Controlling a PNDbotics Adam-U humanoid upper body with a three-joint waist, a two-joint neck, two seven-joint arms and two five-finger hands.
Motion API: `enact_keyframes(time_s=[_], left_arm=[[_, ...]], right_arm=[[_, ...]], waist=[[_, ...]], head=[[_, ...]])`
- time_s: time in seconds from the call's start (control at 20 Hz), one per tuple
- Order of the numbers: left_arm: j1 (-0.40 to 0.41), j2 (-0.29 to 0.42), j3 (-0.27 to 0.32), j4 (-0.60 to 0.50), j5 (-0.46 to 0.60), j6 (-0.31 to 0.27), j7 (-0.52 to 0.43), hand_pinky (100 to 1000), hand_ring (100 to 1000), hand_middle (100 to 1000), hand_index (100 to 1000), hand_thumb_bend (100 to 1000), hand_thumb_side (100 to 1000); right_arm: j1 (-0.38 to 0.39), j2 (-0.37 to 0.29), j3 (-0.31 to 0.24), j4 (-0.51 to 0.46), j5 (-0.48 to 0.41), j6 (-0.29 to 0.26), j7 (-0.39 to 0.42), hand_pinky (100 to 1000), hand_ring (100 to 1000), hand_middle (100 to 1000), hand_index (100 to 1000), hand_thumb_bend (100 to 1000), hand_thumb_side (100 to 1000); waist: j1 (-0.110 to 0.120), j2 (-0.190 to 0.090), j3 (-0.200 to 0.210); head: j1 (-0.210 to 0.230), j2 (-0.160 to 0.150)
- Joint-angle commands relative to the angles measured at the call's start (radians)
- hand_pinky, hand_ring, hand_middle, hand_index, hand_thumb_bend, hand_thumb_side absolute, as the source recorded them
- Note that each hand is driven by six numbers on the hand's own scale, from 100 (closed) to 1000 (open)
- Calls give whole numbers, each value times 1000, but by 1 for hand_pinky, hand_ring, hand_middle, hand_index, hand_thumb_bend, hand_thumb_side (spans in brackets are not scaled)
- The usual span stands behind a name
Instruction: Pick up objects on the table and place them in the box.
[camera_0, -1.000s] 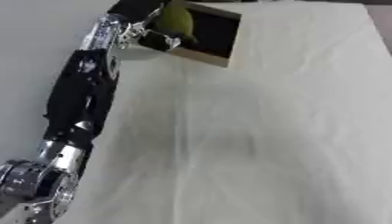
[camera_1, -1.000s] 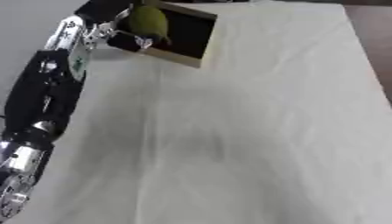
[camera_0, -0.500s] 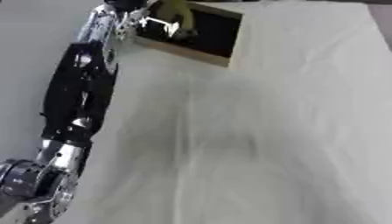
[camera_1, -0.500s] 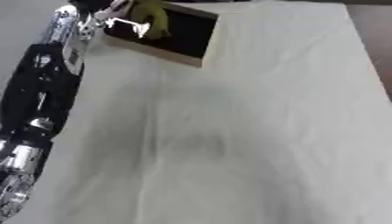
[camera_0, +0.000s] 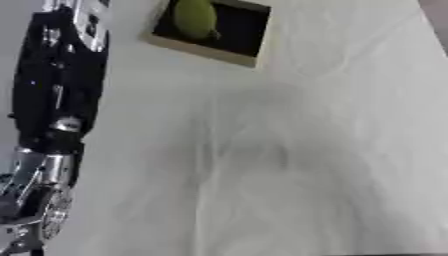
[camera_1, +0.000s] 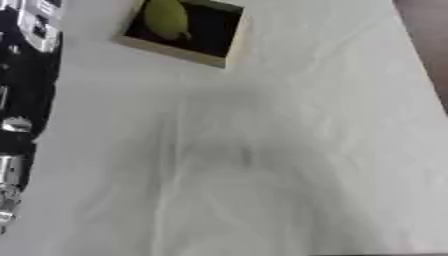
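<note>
White table (camera_0: 332, 150), green fruit (camera_0: 194, 19) lengthwise in box (camera_0: 234, 56)

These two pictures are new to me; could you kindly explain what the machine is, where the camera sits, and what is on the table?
Both pictures come from one stereo camera in a humanoid robot's head, looking down at its work, so they are nearly identical. The black and silver limb along the left edge is the robot's left arm, reaching toward the top; its hand is out of frame, and the right arm does not show at all. The table is covered with a pale cloth. At the top stands a shallow box with a dark inside, and a yellow-green fruit-like object lies in it. Nothing is visibly held.
</note>
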Motion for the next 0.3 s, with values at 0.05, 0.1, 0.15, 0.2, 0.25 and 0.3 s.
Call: enact_keyframes(time_s=[0.05,0.1,0.15,0.2,0.25,0.3], left_arm=[[49,93,-3,-117,128,43,76,797,746,812,852,100,534],[84,128,-15,-168,271,78,97,791,742,808,847,100,559],[113,164,-20,-220,442,118,98,791,742,808,847,100,559],[131,198,-20,-265,622,154,78,791,742,808,847,100,559],[143,229,-12,-300,792,185,47,791,742,808,847,100,559],[151,254,1,-327,921,208,16,780,742,800,835,100,543]], right_arm=[[9,-57,-28,-16,21,-11,-26,784,726,603,766,100,507],[15,-65,-32,-16,27,-14,-34,784,726,603,765,100,506],[21,-70,-36,-16,33,-16,-41,784,726,603,765,100,506],[24,-74,-37,-16,38,-17,-46,784,726,603,765,100,506],[26,-75,-37,-16,41,-18,-49,784,726,603,765,100,506],[28,-78,-39,-16,45,-19,-52,783,724,603,765,100,497]], waist=[[5,-33,14],[8,-35,20],[10,-37,25],[12,-38,28],[13,-39,30],[15,-39,32]], head=[[-39,15],[-47,18],[-54,21],[-58,22],[-60,23],[-64,22]])
